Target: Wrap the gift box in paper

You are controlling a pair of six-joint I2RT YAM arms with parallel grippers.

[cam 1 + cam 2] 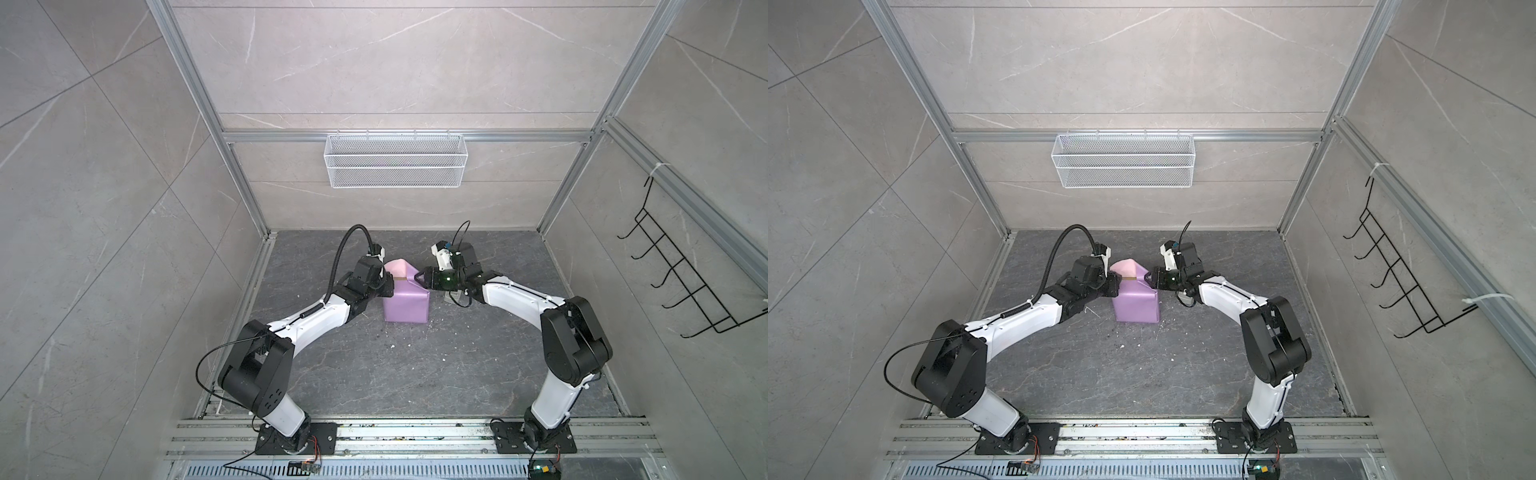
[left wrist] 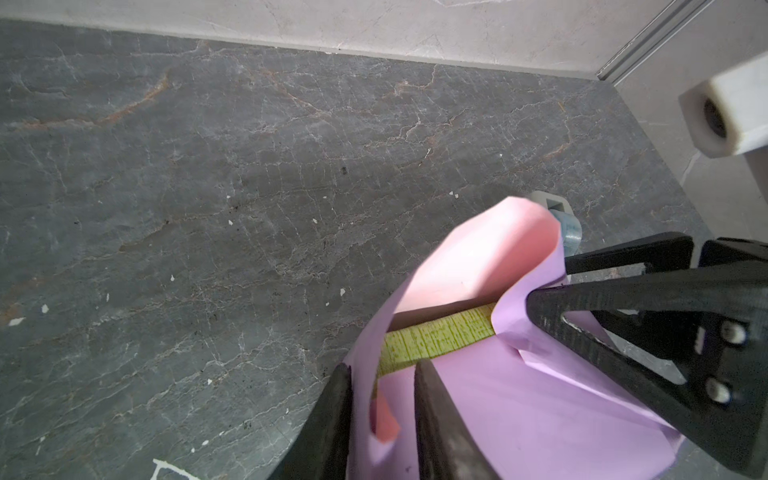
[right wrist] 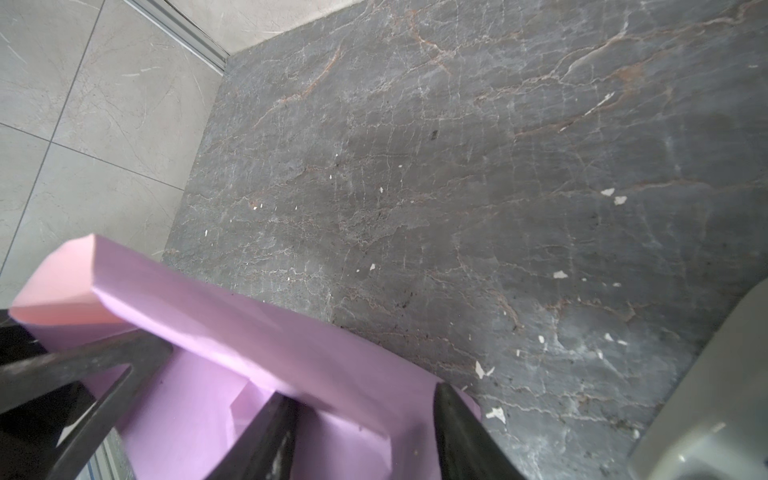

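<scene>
**Folding in the top of the parcel**

The gift box (image 2: 436, 336) sits on the dark table (image 1: 374, 374) between the two grippers, inside the paper (image 1: 405, 305). The top is open, showing a green strip of box and pink inside. The left gripper (image 2: 382, 365) is at the far left corner, jaws a little apart, with a paper edge loose between them. The right gripper (image 3: 365, 392) is at the far right side, jaws half apart around the fold, not pinching. I think both sides should be pushed in together, flat against the box top, so the thin paper makes neat folds and does not rip
</scene>
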